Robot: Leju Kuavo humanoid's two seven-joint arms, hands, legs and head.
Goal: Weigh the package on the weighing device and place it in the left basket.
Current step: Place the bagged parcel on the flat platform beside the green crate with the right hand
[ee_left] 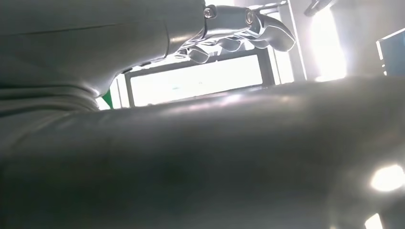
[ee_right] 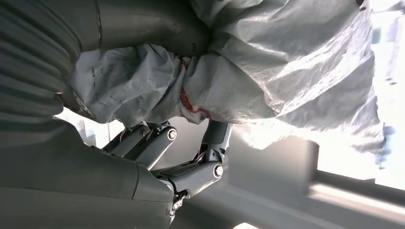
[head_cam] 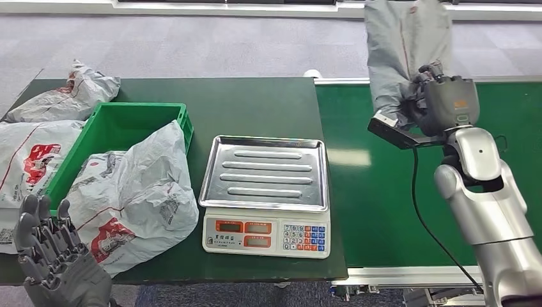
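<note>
Grey crinkled plastic mailer bag (head_cam: 402,45) held up by the right hand (head_cam: 441,105), upper right of the head view, over the green conveyor belt (head_cam: 383,192); the right wrist view shows the thumb and dark fingers (ee_right: 210,152) closed round a bunched neck of the bag (ee_right: 267,71), most of the bag standing free beyond the grip, a bit of red print at the pinch. Hold looks like a fistful of loose film, not the contents, so my guess is slip risk: the plastic could slide through the fingers on a fast swing, or the bag could flop over and change its hang. Next out, the silver-trayed electronic scale with the white keypad base (head_cam: 265,173) sits mid-frame on the dark green table (head_cam: 255,102), well apart from the held bag, tray bare. Package not yet weighed. Risk at set-down: floppy bag draped over the tray rim or resting on the table would likely give a false reading; a drop from height could jolt the scale. Further left, the green plastic basket (head_cam: 137,118) has a large grey-white mailer with red print (head_cam: 137,198) slumped over its near corner, more bags (head_cam: 64,99) outside it at left, so the opening is partly blocked and a later placement could land on that bag and slide out. Left hand (head_cam: 48,256) lower left of the head view, raised, fingers apart, holding nothing; close beside the slumped mailer, could snag it if it moves.
</note>
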